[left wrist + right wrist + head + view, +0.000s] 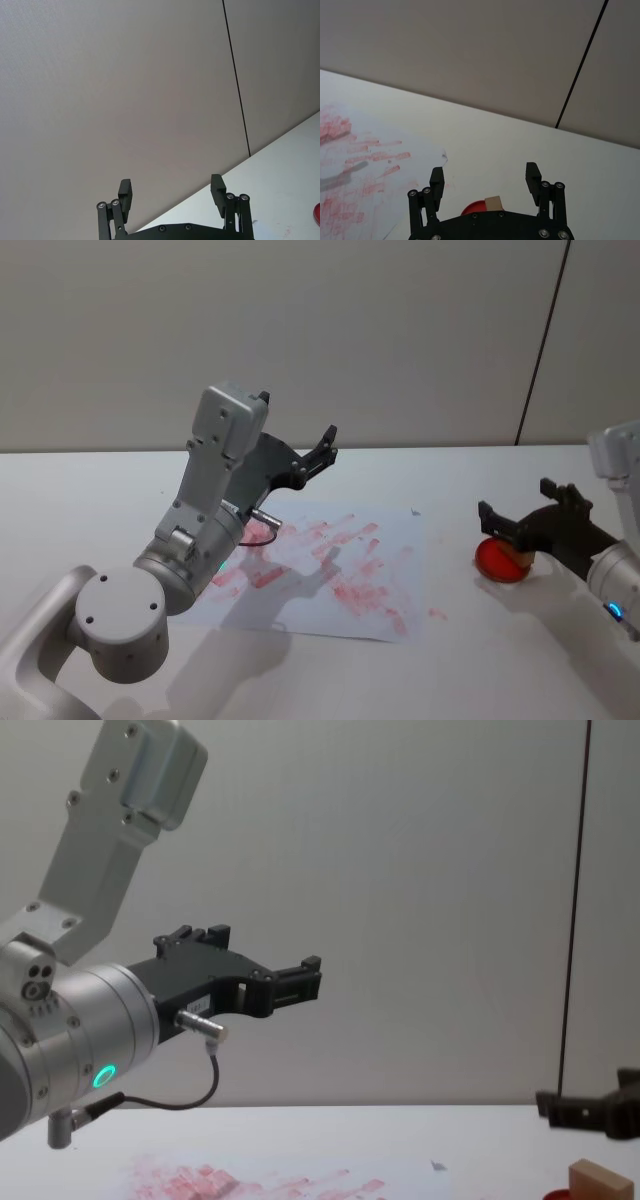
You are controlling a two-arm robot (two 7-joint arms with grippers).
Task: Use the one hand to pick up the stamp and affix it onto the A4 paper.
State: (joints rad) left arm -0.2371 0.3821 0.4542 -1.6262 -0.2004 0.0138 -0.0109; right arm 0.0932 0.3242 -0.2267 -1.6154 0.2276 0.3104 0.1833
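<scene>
On the red pad point(492, 562) beside the A4 paper point(390, 540) sits the stamp point(522, 558), ungrasped. The right end effector point(517, 502) gapes wide above it. The left end effector point(171, 190), also wide, idles over the paper. Pickup and stamping are left.

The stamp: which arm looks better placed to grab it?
Right. The open right gripper hovers just above the stamp at the red pad; the left gripper, also open, is raised above the A4 paper, farther away.

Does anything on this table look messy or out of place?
Yes: the A4 paper lies askew, smeared with red blotches, and red specks mark the table past its near right corner. The stamp sits on the red pad, below the open right claw.
</scene>
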